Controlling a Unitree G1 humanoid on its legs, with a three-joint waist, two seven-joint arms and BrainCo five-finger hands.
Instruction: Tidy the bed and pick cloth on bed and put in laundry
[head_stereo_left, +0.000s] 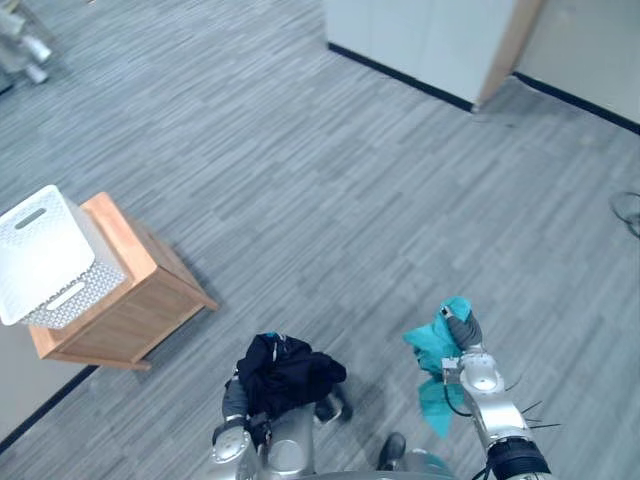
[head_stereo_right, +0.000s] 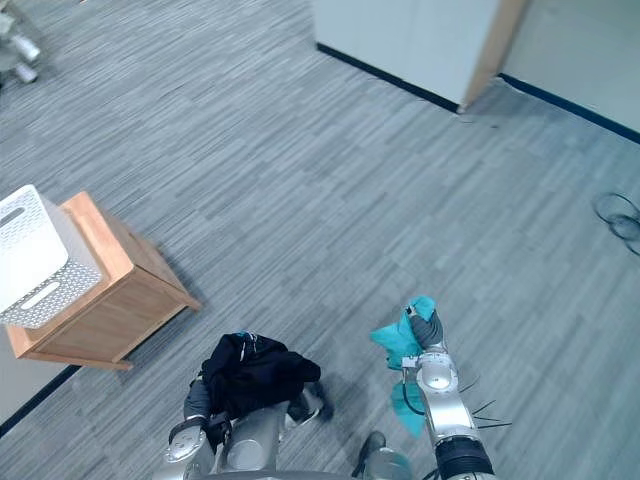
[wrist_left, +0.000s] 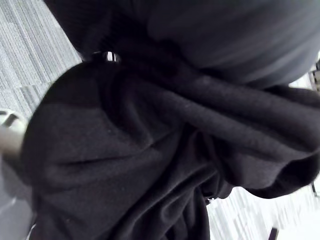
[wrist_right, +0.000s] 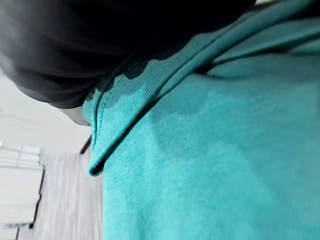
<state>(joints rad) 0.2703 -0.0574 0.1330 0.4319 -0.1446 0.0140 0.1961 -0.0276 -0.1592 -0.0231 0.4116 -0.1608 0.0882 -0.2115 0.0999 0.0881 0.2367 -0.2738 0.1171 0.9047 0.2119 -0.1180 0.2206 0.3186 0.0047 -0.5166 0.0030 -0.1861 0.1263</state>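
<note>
**Two cloths in carry, basket off to the left**

The black cloth (head_stereo_left: 290, 372) is thick, soft and bunched in heavy folds, and lies draped over the left hand (head_stereo_left: 236, 398). The teal cloth (head_stereo_left: 435, 340), a thin ribbed knit, hangs at the right hand (head_stereo_left: 463, 328). Both hands are closed. The white perforated laundry basket (head_stereo_left: 40, 255) sits on a wooden tabletop (head_stereo_left: 130, 300) to the far left. The robot should probably turn left and bring each bundle well over the rim before release — trailing ends could snag.

A bunched black cloth (head_stereo_left: 288, 372) covers most of the left hand (head_stereo_left: 236, 398). A teal cloth (head_stereo_left: 438, 340) hides the front of the right hand (head_stereo_left: 463, 328). The picture's left edge cuts off the white basket (head_stereo_right: 25, 260).
</note>
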